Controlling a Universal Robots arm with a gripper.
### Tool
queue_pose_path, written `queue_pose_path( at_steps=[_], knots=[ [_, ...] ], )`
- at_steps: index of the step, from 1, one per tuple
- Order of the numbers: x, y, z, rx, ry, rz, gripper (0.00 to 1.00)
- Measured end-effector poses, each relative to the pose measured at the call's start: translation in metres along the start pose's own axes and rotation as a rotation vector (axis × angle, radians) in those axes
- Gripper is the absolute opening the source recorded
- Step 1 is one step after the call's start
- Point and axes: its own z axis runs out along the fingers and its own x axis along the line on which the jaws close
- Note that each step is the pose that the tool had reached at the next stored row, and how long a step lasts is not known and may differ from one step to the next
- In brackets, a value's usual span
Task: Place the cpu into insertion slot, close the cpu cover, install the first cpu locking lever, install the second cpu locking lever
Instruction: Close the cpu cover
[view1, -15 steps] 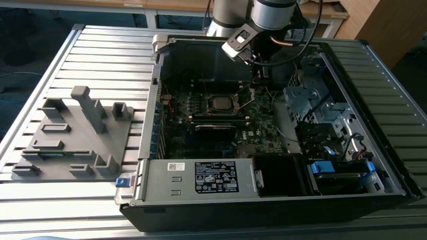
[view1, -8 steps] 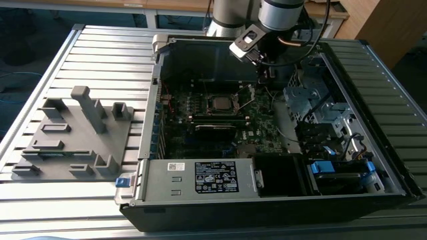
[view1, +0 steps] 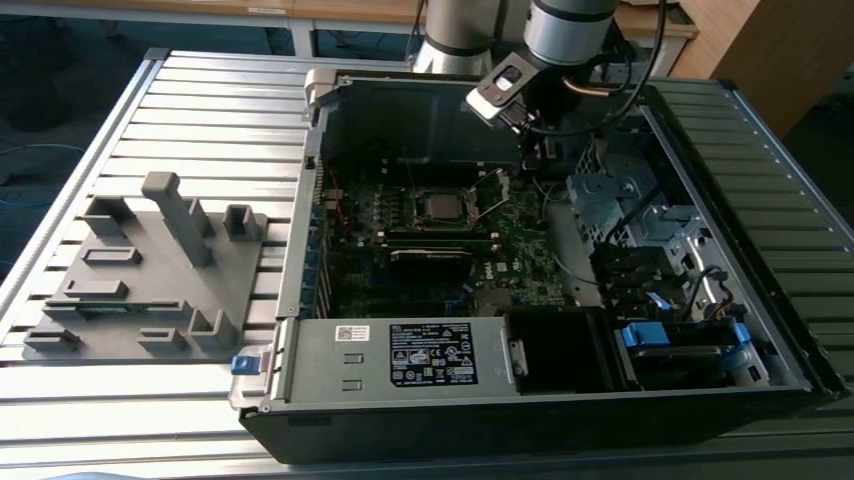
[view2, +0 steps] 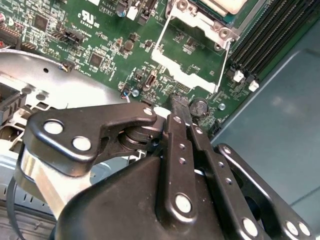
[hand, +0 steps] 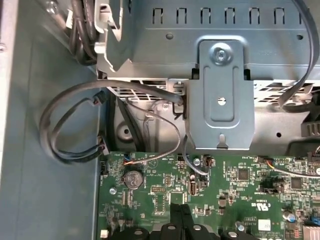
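Pincer (view2: 181, 102) is narrow, its two black fingers (view2: 176, 150) pressed together at the tips with nothing between them, and it points down at the green board (view2: 100, 45). In the first wrist view the tips (hand: 180, 214) hang over the board; I cannot tell if they touch it. Right beside the tips is a round coin cell (view2: 199, 106), and just past that is the cover (view2: 182, 70), swung up and open, with board showing through its window. In the exterior view the cover (view1: 494, 190) stands tilted on the exterior view's right of the slot (view1: 416, 206), and the cpu (view1: 439, 207) lies flat inside the slot, silver top up. The arm (view1: 567, 30) comes in over the far wall of the case (view1: 534, 430). Black memory slots (view2: 265, 40) run beside the socket. To the exterior view's right of the pincer is a grey metal bracket (hand: 222, 100) with looped cables (hand: 75, 125). Nearer the camera is the labelled power supply (view1: 400, 355). Out on the slatted tabletop (view1: 200, 90), at the exterior view's left, lies a grey fixture plate (view1: 147, 270).
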Motion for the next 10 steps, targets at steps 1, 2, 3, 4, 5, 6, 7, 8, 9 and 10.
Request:
queue_pose_path(
  at_steps=[1,2,3,4,5,6,7,8,9,10],
  knots=[
    [-0.0001,0.0000,0.0019,0.0000,-0.0001,0.001,0.10],
    [-0.0001,0.0000,0.0037,0.0001,-0.0003,0.001,0.10],
    [-0.0001,0.0000,0.0055,0.0000,-0.0003,0.001,0.10],
    [-0.0001,0.0001,0.0073,0.0000,-0.0001,0.001,0.10],
    [-0.0001,0.0000,0.0091,0.0000,-0.0001,0.002,0.10],
    [-0.0001,0.0000,0.0109,0.0000,-0.0001,0.002,0.10],
    [-0.0001,0.0001,0.0127,0.0000,-0.0001,0.002,0.10],
    [-0.0002,0.0004,0.0137,0.0000,-0.0001,0.002,0.10],
    [-0.0002,0.0007,0.0143,0.0000,-0.0001,0.002,0.10],
    [-0.0002,0.0006,0.0143,0.0000,-0.0003,0.002,0.10]
  ],
)
